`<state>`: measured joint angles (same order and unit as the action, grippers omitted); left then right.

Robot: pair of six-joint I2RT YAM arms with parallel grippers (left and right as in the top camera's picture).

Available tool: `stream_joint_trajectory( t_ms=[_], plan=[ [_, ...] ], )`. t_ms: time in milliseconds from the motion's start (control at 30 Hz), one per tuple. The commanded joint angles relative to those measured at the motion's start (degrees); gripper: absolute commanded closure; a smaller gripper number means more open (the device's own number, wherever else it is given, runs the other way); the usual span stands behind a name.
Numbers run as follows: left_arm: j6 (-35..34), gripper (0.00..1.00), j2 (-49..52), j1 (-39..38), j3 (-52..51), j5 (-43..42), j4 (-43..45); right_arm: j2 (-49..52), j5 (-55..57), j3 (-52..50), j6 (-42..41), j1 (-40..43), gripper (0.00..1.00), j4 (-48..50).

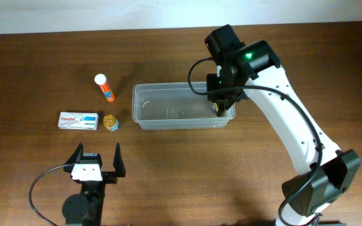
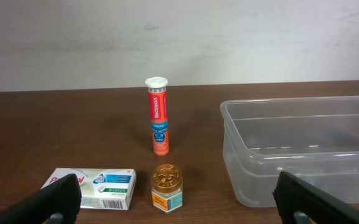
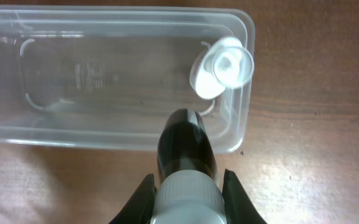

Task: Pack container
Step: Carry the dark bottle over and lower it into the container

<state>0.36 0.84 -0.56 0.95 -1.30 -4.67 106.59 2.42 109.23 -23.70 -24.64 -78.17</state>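
Observation:
The container (image 1: 168, 121) is a clear plastic tub in the middle of the brown table, also seen in the left wrist view (image 2: 241, 155) and the right wrist view (image 3: 42, 134). My right gripper (image 1: 221, 103) hangs over its right end, shut on a dark bottle (image 3: 185, 143) with a white ribbed cap (image 3: 188, 196); the bottle's base points down at the tub's near wall. A white round shape (image 3: 224, 67) shows at the tub's right end; I cannot tell what it is. My left gripper (image 1: 97, 157) stands open near the front left, nothing between its fingers (image 2: 58, 198).
Left of the tub stand an orange tube (image 1: 104, 87) (image 2: 158, 118) with a white cap, a small jar (image 1: 110, 122) (image 2: 167, 186) with a gold lid, and a flat white Panadol box (image 1: 78, 120) (image 2: 95, 188). A pale wall runs behind the table.

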Motion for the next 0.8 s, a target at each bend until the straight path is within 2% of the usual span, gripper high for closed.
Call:
stream_joint_trajectory(
  t_ms=[0, 367, 767],
  plan=[
    [-0.2, 0.00, -0.4, 0.3, -0.4, 0.2, 0.0, -0.2, 1.3, -1.9, -0.5, -0.5, 0.83, 1.7],
    [-0.2, 0.00, -0.4, 0.3, -0.4, 0.2, 0.0, -0.2, 2.8, -9.6, -4.3, -0.5, 0.83, 7.5],
    [-0.2, 0.00, -0.4, 0.3, -0.4, 0.2, 0.0, -0.2, 4.8, -11.6, -10.3, -0.5, 0.84, 9.9]
  ],
)
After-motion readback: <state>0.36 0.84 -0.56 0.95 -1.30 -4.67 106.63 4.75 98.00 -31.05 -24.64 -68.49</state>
